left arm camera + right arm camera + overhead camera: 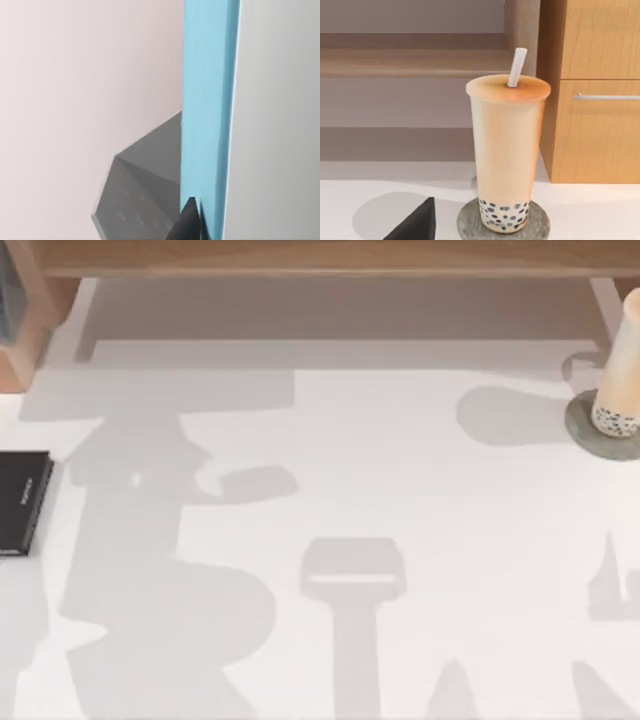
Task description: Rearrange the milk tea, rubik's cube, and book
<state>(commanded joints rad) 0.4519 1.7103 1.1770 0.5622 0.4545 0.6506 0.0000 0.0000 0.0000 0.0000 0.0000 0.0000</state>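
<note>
Milk tea (622, 370) sits at the far right edge of the tabletop (400, 500), upright on a flat grey round disc (596, 430). Right wrist view: tall cream-beige cup, white straw (517, 67) through the lid, dark pearls in the pale base, wooden cabinet (592, 90) just behind it.

Handling, as judgement: tall and narrow, likely top-heavy with liquid inside, smooth tapered wall so it could slip. Best grip is mid-body from the side, below the lid and above the pearls, kept vertical. Pinching near the lid risks tipping.

Right gripper (415, 225) is near the cup, a dark fingertip low in its wrist view, apart from the cup. Cannot tell how its jaws stand.

Book (207, 115): left wrist view puts a thin teal-blue cover edge-on right at the left gripper (192, 220), white pages beside it. Looks held, jaws closed on it, though the contact is only partly visible. Stiff, light, thin; grip across the covers near the spine.

A flat black book (24, 502) lies at the tabletop's left edge.
</note>
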